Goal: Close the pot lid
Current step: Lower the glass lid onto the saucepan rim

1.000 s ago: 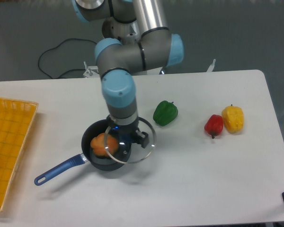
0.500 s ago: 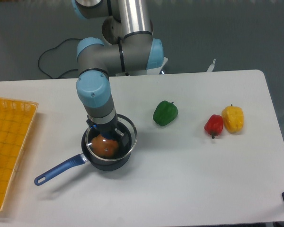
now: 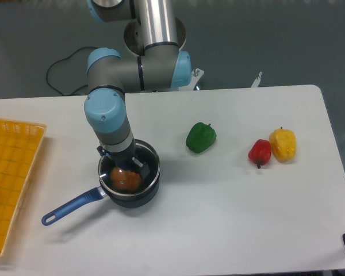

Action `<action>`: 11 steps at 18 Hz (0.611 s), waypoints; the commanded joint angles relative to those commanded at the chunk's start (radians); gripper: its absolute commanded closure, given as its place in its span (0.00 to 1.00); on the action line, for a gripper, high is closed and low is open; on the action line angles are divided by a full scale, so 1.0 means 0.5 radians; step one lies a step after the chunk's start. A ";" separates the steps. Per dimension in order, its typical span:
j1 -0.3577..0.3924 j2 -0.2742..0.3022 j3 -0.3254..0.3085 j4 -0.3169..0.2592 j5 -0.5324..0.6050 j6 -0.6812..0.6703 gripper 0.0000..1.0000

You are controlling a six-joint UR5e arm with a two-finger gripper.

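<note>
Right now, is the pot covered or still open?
Covered: the pot lid's metal rim lines up with the pot, orange food showing through the glass. Whether the gripper has released cannot be told.

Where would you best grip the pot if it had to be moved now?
Grip the pot by its long blue handle, coming from the lower left. The handle sticks out flat over bare table, away from the body. The gripper and the pot lid occupy the pot's top, so the rim looks hard to reach.

Green pepper (image 3: 200,137) right of pot (image 3: 129,183) (apart), passage between.
</note>
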 joint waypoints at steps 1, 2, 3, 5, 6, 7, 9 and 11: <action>-0.003 -0.006 0.003 0.000 0.000 0.000 0.50; -0.006 -0.009 0.000 0.003 0.000 -0.003 0.49; -0.006 -0.018 0.000 0.003 0.000 -0.009 0.49; -0.009 -0.031 0.000 0.003 0.000 -0.018 0.49; -0.009 -0.037 0.003 0.003 0.000 -0.018 0.49; -0.009 -0.037 0.003 0.003 0.003 -0.024 0.49; -0.009 -0.037 0.003 0.003 0.000 -0.028 0.49; -0.009 -0.037 0.003 0.006 0.003 -0.031 0.49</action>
